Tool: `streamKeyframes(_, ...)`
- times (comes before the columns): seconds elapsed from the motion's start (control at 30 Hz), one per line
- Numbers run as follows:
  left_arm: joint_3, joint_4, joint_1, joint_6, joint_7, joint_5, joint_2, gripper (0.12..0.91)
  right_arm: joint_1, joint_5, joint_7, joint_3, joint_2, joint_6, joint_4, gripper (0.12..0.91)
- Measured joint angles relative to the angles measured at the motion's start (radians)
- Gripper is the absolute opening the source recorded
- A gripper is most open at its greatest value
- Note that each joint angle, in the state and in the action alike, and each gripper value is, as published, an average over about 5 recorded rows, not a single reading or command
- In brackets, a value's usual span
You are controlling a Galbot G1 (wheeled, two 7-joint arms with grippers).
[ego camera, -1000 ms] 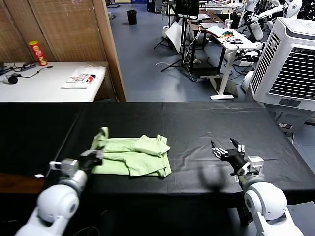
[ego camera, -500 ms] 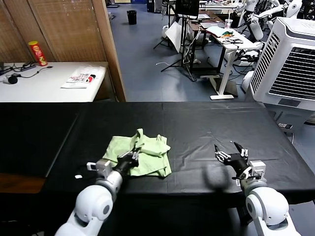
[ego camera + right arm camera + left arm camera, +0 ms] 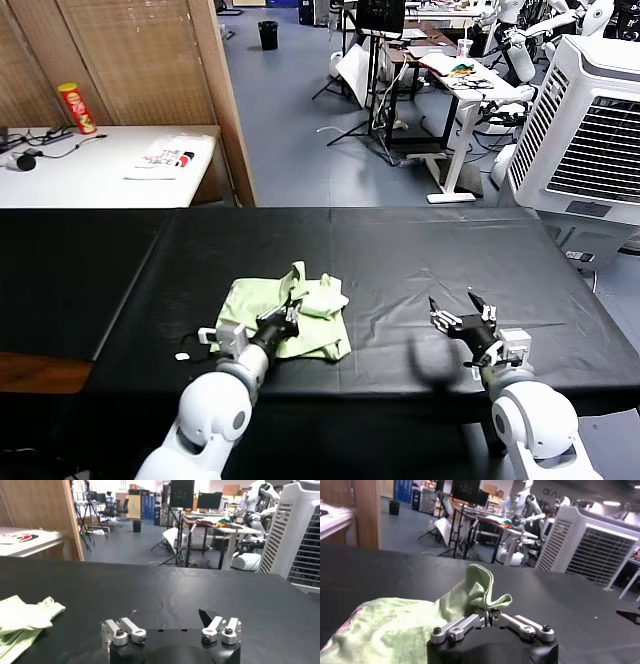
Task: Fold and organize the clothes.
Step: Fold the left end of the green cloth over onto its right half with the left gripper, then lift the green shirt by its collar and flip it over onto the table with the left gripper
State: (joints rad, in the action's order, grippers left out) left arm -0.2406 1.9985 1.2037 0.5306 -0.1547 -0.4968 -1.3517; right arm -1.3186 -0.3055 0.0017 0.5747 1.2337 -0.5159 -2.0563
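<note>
The pale lime-green shirt (image 3: pixel 315 330) lies bunched on the black table (image 3: pixel 420 250), a little left of the middle near the front edge. My left gripper (image 3: pixel 283 320) is shut on a fold of it. In the left wrist view the cloth (image 3: pixel 395 625) rises in a peak out of the closed left gripper (image 3: pixel 489 614). A red-and-white patch (image 3: pixel 342 627) shows at the shirt's edge. My right gripper (image 3: pixel 458 315) hovers open over bare table to the right, apart from the shirt. The right wrist view shows the right gripper (image 3: pixel 170 625) holding nothing, with the shirt (image 3: pixel 20 617) off to one side.
A white side table (image 3: pixel 60 180) at the back left carries a red can (image 3: pixel 76 107) and a white printed packet (image 3: pixel 165 157). A wooden partition (image 3: pixel 215 100) stands beside it. A white air cooler (image 3: pixel 590 130) is at the right, behind the table.
My left gripper has carried the shirt's left edge to the right, over the rest of the cloth, making the shirt narrower. The right gripper has barely shifted and stays open.
</note>
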Motion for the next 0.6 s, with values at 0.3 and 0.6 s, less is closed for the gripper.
streamKeyframes(0.3,0.007,-0.02,-0.019,-0.018,0.008,-0.057,-0.083,0.573,0.045,-0.012,-0.063,-0.071,-0.005,0.069,0.034,0.798)
streamKeyframes(0.6,-0.074,0.06,0.027,-0.053,0.024,-0.019,-0.056,0.797,0.151,-0.018,-0.072,-0.247,0.013,0.057,0.098,0.798)
